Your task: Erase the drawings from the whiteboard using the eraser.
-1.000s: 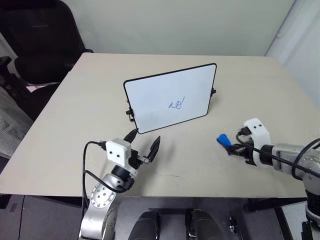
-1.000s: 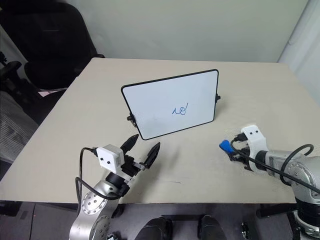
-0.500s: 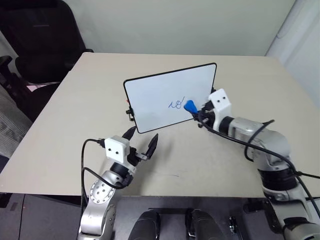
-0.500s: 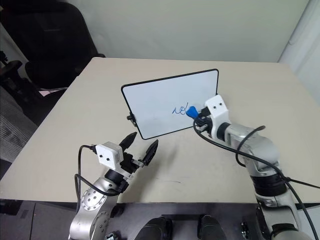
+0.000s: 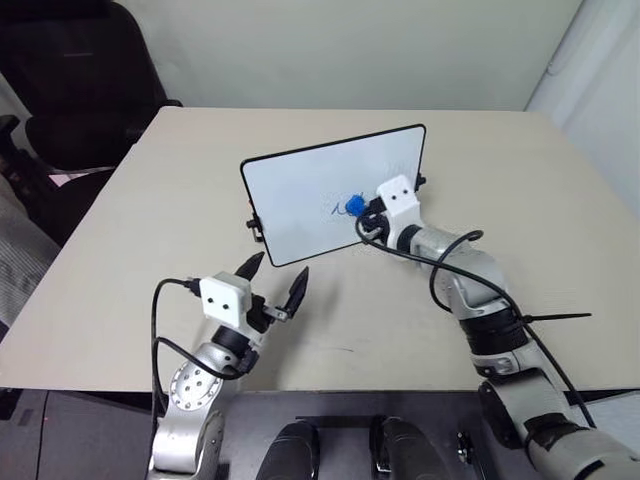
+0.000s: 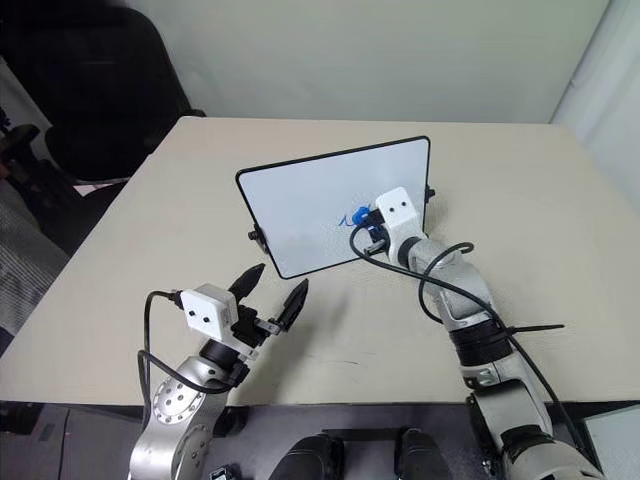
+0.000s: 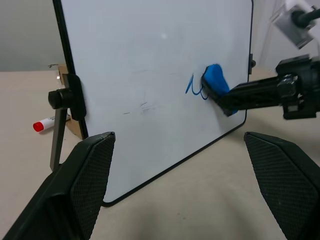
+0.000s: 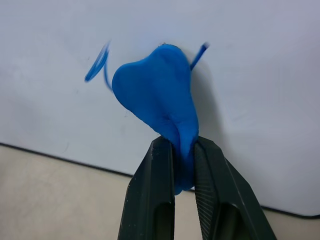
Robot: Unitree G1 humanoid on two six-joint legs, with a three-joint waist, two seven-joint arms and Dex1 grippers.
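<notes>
My right end effector is clamped tight on the small bright blue chunky eraser, its two black fingers pinching the lower end so the rounded blue bulk sticks out ahead of them. The eraser is pressed against the face of the rectangular white whiteboard with the thin black frame, which stands tilted on the pale beige surface. It sits right on top of the small blue marker drawings: one looping stroke shows on one side of the eraser, and a short blue line pokes out on the other side.

My left end effector hangs above the surface, near the board's lower corner and apart from it, its black fingers spread wide with nothing between them.

A marker with a red cap lies on the surface behind the board's side knob. A black office chair stands beyond the surface's far left corner.
</notes>
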